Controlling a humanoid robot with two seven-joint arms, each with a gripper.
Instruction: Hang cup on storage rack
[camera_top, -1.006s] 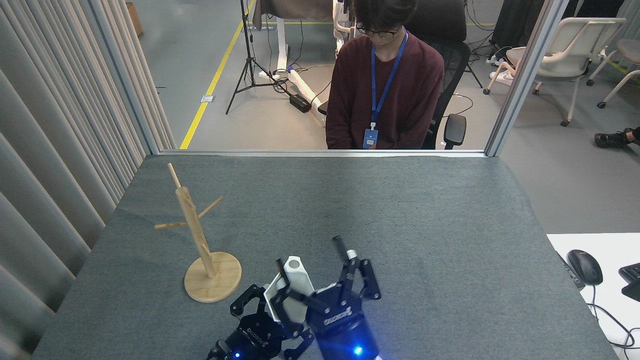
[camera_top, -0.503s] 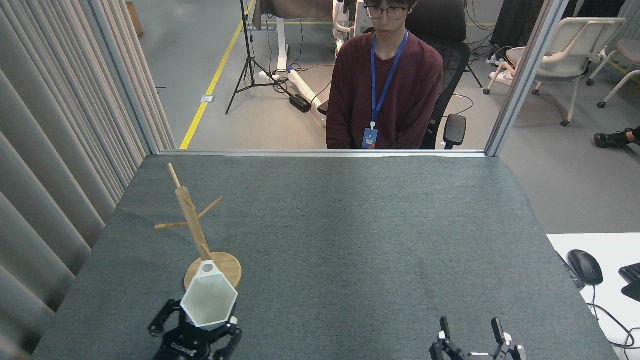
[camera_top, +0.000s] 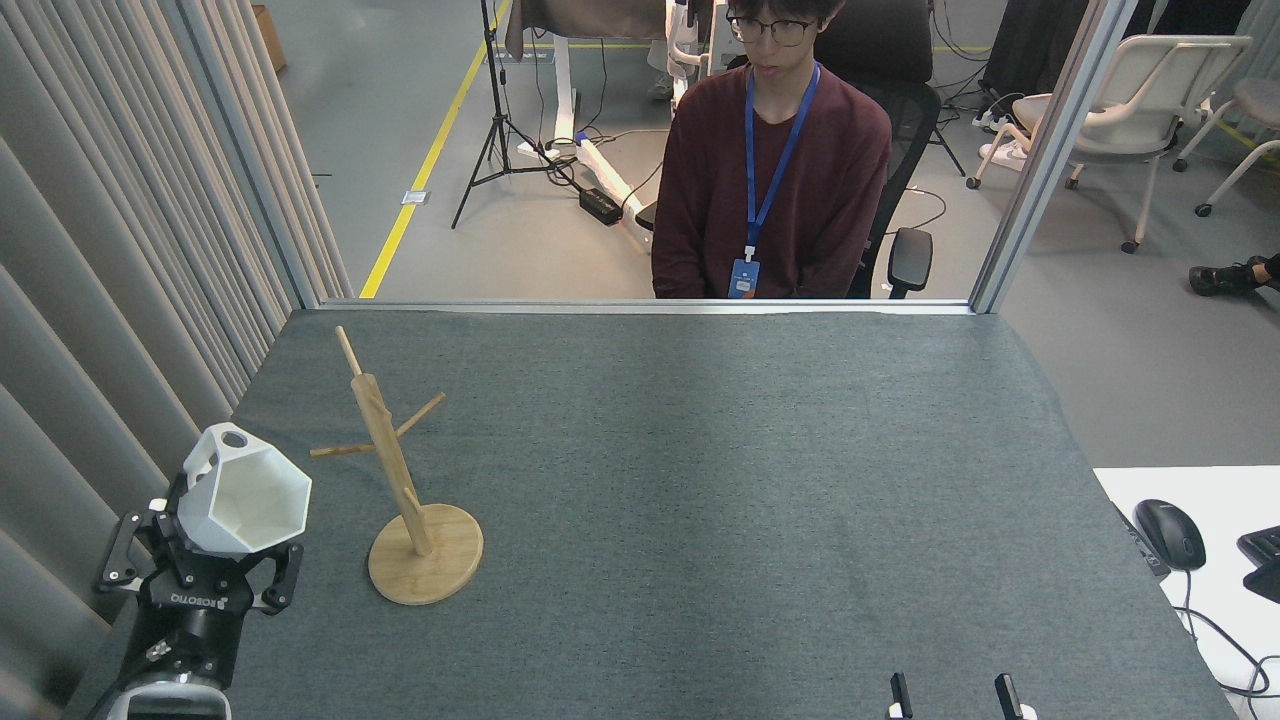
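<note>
Head view shows the left gripper (camera_top: 215, 545) at lower left of the frame, pinching the white cup (camera_top: 245, 492) by its narrow bottom, with the handle hole up top and the wooden rack (camera_top: 392, 470) just to its right. Only two fingertips of the right gripper (camera_top: 953, 697) poke in at the bottom edge, set apart. The cup looks stiff, light, smooth-faced and probably breakable, so a hold low on the body that leaves the handle free for a peg seems sensible

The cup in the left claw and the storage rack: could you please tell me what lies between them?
In the head view, only bare grey table shows between the cup, held by the left claw, and the storage rack. One peg points toward the cup.
</note>
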